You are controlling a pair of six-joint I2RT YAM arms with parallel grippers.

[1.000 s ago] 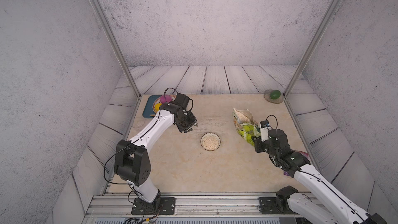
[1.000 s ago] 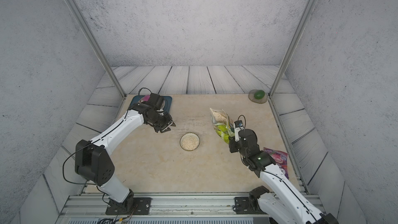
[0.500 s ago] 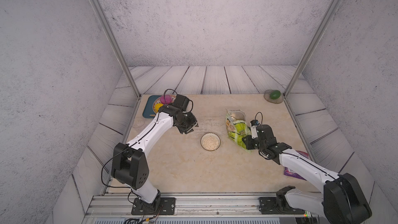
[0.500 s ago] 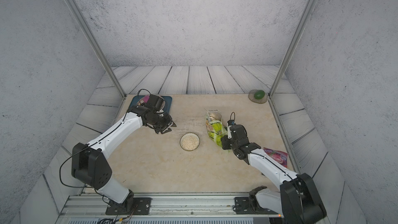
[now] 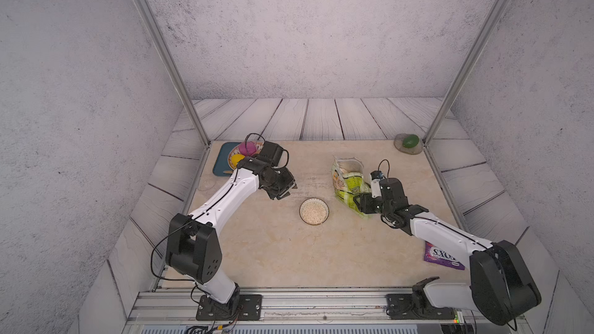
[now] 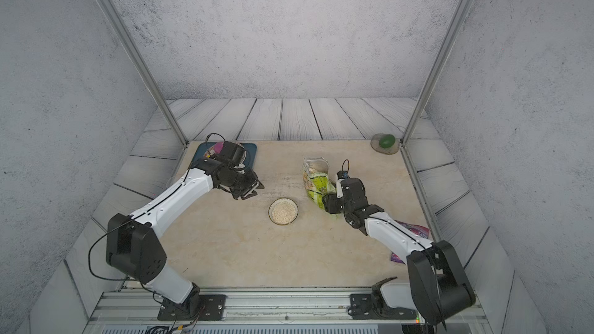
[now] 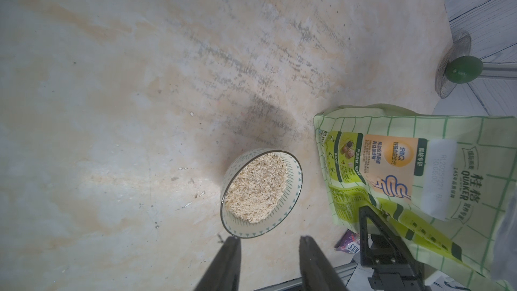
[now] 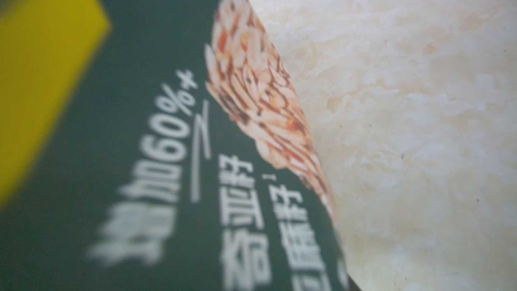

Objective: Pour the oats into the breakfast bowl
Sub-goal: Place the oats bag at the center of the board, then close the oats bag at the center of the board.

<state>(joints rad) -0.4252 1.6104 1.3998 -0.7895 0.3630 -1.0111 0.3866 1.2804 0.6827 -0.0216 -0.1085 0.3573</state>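
Here the breakfast bowl [image 5: 301, 211] [image 6: 270, 212] [image 7: 246, 229] sits near the middle of the beige worktop [image 5: 289, 252], and the oats [image 5: 314, 213] [image 7: 256, 188] fill much of it as a pale, flaky heap. A few stray flakes [image 7: 183, 168] lie on the worktop close to the bowl.

Just to the right of the bowl, apart from it, the lime-green pouch [image 5: 348, 181] [image 6: 316, 181] [image 7: 405, 169] stands with its open mouth upward and its lower half crumpled.

The right arm [image 5: 443, 229] reaches in low, so the right jaws are at the pouch's base. In the left wrist view one black finger [image 7: 377, 236] lies across the pouch's lower front edge. The right wrist view shows only blurred dark-green print on the pouch [image 8: 140, 135] with worktop beside it. Whether these jaws grip the pouch I cannot tell.

The left arm [image 5: 225, 197] hovers to the left of the bowl and beyond it. The left jaws are partly open with nothing between them, and their tips point toward the bowl's rim.

A purple candy bag [image 5: 443, 256] [image 6: 414, 229] lies flat near the right arm. A green fruit [image 5: 411, 141] [image 7: 464, 69] rests on a plate [image 5: 400, 147] at the far right corner. A blue tray [image 5: 221, 162] sits at the far left.
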